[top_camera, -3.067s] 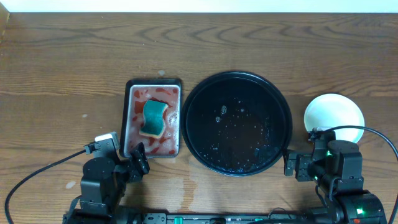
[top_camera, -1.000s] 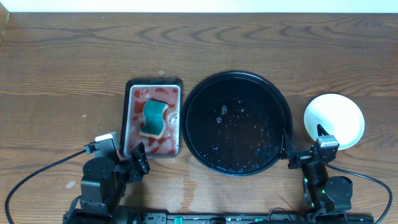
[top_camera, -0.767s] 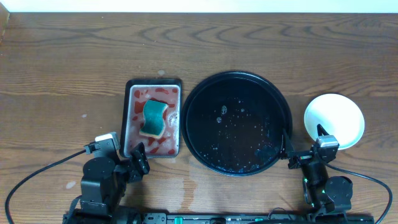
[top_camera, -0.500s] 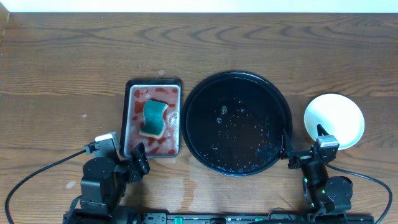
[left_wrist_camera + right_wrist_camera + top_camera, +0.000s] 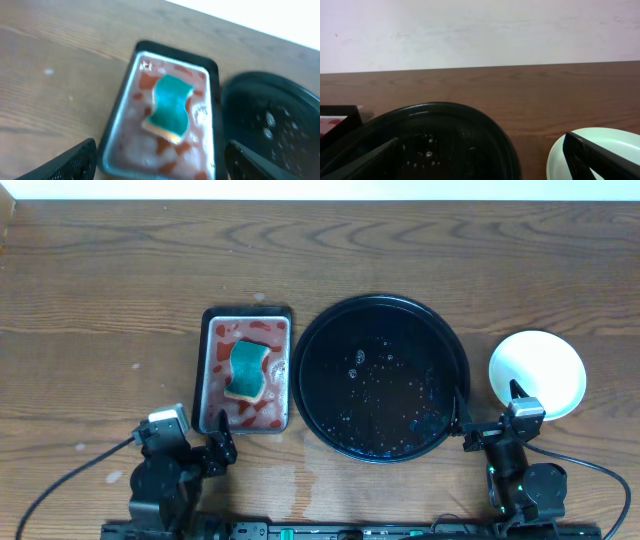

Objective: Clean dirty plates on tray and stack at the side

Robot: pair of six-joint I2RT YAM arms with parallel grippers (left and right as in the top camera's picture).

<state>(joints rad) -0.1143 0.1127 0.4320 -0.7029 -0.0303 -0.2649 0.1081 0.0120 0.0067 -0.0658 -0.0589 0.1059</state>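
Observation:
The black round tray [image 5: 380, 375] sits mid-table, wet with droplets, and holds no plates. It also shows in the left wrist view [image 5: 280, 125] and the right wrist view [image 5: 445, 135]. A pale aqua plate [image 5: 537, 373] rests on the table to the right of the tray, and its rim shows in the right wrist view [image 5: 600, 150]. I cannot tell if other plates lie under it. My left gripper [image 5: 215, 445] is open and empty at the near end of the sponge tray [image 5: 160, 145]. My right gripper [image 5: 487, 420] is open and empty, raised between tray and plate [image 5: 481, 139].
A small rectangular sponge tray [image 5: 247, 370] with red-stained water holds a green sponge [image 5: 246, 370] left of the black tray; both show in the left wrist view, tray [image 5: 125, 100] and sponge [image 5: 170, 107]. A pale wall runs along the table's far edge.
The right arm has moved away from the front edge and is raised. The left arm has just shifted slightly back toward the front edge. The tray, plate and sponge have not moved.

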